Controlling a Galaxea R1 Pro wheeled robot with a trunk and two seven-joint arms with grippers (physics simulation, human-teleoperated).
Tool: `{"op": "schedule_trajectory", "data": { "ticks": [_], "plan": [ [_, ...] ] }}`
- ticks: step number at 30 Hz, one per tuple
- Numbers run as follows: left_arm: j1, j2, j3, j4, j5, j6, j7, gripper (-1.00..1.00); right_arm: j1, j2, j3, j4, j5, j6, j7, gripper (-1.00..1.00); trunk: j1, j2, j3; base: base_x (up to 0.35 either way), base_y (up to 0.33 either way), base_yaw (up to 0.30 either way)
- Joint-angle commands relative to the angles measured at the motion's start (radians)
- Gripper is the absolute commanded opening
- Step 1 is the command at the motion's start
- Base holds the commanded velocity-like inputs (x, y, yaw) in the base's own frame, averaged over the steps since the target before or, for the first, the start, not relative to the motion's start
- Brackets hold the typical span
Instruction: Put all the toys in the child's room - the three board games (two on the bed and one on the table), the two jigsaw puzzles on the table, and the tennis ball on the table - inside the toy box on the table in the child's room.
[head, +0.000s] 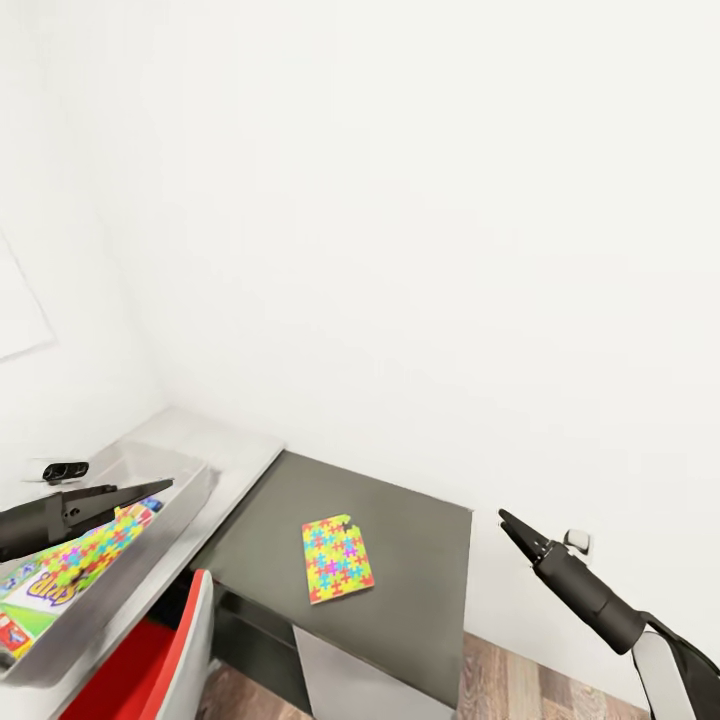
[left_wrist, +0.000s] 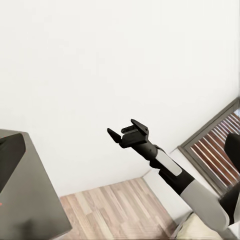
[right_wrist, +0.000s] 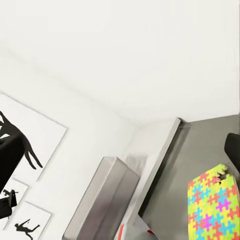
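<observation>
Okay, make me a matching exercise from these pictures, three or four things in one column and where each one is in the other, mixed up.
Things:
1. jigsaw puzzle
2. toy box
3. left hand
4. right hand

Places:
A. on the pale grey-white desk top
B. in the air past the dark top's right edge
C. flat on the lower dark grey top
D. over the toy box

Pairs: 1-C, 2-A, 3-D, 4-B

Two jigsaw puzzles on show: one (head: 337, 558) flat on the dark lower top (head: 420, 570), another (head: 95, 550) inside the one toy box (head: 185, 495), alongside one board game (head: 35, 598). Two grippers up.
</observation>
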Motion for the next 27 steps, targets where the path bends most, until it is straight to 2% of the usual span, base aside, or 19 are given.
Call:
{"op": "schedule_trajectory", "data": {
  "ticks": [1,27],
  "plan": [
    [0.0,0.0,0.0,0.0,-0.001,0.011,-0.004,1.0,-0.001,0.0,-0.001,0.0,-0.004,0.006,0.001,1.0,0.001,-0.002,-0.001,0.0,0.0,-0.21],
    [-0.002,-0.001,-0.009,0.0,-0.003,0.011,-0.004,1.0,-0.006,0.0,-0.003,0.027,-0.004,0.005,0.0,1.0,0.001,-0.002,0.032,0.0,-0.027,-0.21]
  ]
}}
